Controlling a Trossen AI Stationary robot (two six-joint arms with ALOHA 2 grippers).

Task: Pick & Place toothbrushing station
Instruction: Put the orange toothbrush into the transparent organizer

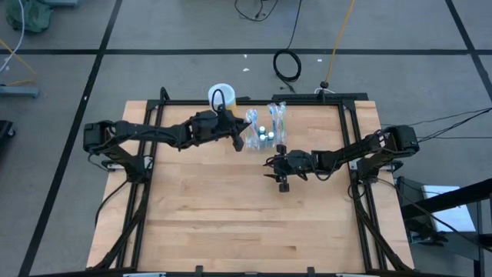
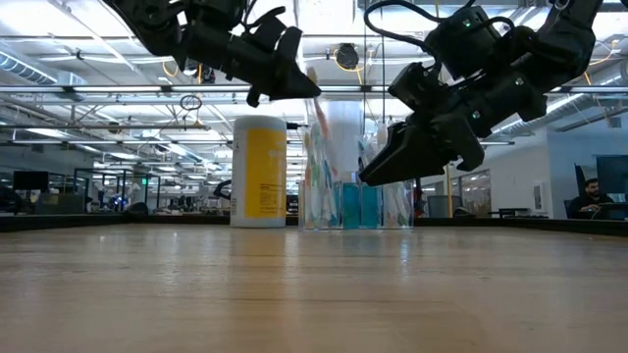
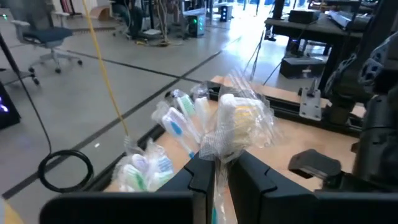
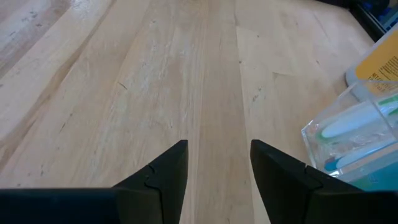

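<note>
Pinching a wrapped toothbrush over the holder

My left gripper point(image 3: 216, 177) is nipped tight on a wrapped toothbrush point(image 3: 239, 124) above the clear holder point(image 1: 265, 132) at the table's far edge, apparently to slot it in; my right gripper point(image 4: 217, 163) hangs empty and spread beside it.

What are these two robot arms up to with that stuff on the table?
They are working around a clear toothbrush holder at the far side of the table, next to a white canister with a yellow label. The left tool is pinched on a wrapped toothbrush above the holder. The right tool hangs open over bare wood just beside the holder, holding nothing. The holder itself stands on the table, not lifted.
</note>
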